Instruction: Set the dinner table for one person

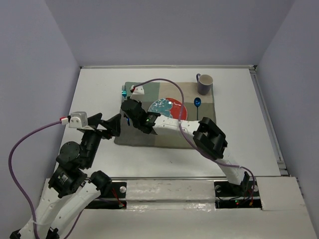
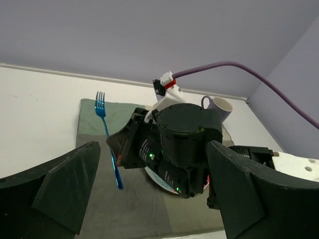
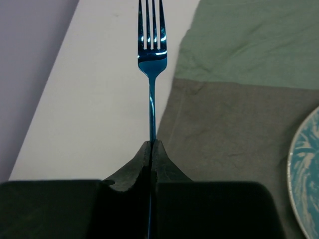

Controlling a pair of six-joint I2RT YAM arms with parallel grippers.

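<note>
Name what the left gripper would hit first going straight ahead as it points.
Probably the right arm's black wrist, dead centre between the open fingers of the left gripper; the blue fork lies off that line. Depth is unclear.

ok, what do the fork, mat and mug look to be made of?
Fork: likely metal with a blue tinted coating, mirror-glossy, with bright reflections on the tines.
Cloth mat: fabric, matte, with creases and a seam between the green and grey patches.
Mug: probably glazed ceramic, purple outside and pale inside, though it could be plastic.
</note>
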